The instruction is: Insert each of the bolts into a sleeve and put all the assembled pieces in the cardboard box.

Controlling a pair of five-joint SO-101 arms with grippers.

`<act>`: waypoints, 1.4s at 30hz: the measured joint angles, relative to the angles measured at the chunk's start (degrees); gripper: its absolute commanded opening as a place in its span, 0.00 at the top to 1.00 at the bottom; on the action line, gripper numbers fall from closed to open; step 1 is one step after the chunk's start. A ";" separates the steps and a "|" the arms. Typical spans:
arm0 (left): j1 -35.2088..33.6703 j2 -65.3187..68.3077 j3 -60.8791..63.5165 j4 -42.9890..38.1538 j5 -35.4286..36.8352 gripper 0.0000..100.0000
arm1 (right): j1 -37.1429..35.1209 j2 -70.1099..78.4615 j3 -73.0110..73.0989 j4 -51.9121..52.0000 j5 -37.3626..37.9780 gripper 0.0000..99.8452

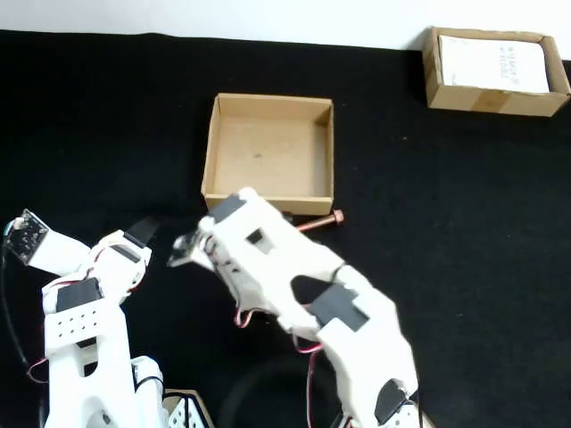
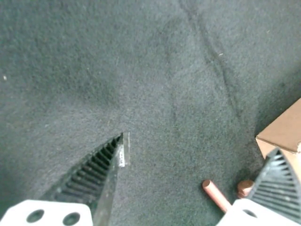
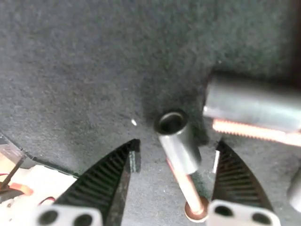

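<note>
- Overhead, a black cloth (image 1: 464, 267) covers the whole table.
- Two white arms stand at the near edge. The left arm (image 1: 80, 330) sits at the near left. The right arm (image 1: 303, 285) stretches diagonally from near centre toward the near left corner of the box.
- An open cardboard box (image 1: 268, 204) sits at the middle of the table, its floor bare.
- A smaller box (image 1: 486, 98) holding white paper sits in the far right corner.
- The left gripper (image 2: 197, 143) has its fingers spread wide over bare cloth, with a corner of the cardboard box just beside one finger.
- The right gripper (image 3: 177, 142) is also spread, one finger on each side of a sleeve, neither touching it.
- That sleeve (image 3: 178, 146) is a steel tube lying on the cloth.
- A second sleeve (image 3: 254, 103) lies near it, with a threaded copper shaft (image 3: 254, 131) alongside.
- A copper bolt (image 3: 188, 186) lies partly under the first sleeve.
- Another bolt (image 1: 319, 222) lies on the cloth just outside the cardboard box's near wall.
</note>
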 measured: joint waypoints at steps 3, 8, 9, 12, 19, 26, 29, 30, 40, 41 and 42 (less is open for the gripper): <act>0.00 0.00 0.00 0.00 0.00 0.58 | 0.18 1.32 -0.44 -2.55 0.00 0.97; 0.00 0.00 0.00 0.00 0.00 0.58 | 4.13 3.60 -1.67 -6.42 -3.43 0.99; 0.00 0.00 0.00 0.00 0.00 0.58 | 5.01 3.87 -1.67 -6.68 -3.87 0.99; 0.00 0.00 0.26 -0.35 0.00 0.58 | 6.86 3.96 -1.76 -6.59 -4.57 0.99; 0.00 0.00 4.92 -7.30 0.00 0.58 | 12.22 -2.02 -9.41 3.25 -7.03 0.99; 0.97 0.09 6.68 -8.62 -1.05 0.58 | 18.64 -21.63 -20.84 9.67 -16.18 0.99; 1.14 0.09 7.03 -8.70 -4.92 0.58 | 22.68 -32.97 -20.66 9.85 -18.29 0.99; 1.41 0.09 7.03 -8.70 -5.54 0.58 | 24.44 -37.27 -20.13 9.85 -18.73 0.99; 4.04 0.00 7.38 -5.63 -10.11 0.58 | 51.78 -79.30 4.31 10.02 -19.16 0.99; 4.92 0.00 6.68 -3.60 -11.34 0.58 | 55.74 -82.64 7.21 9.93 -19.16 0.99; 5.89 0.00 5.63 -0.97 -12.31 0.58 | 60.40 -85.89 10.64 8.88 -19.16 0.99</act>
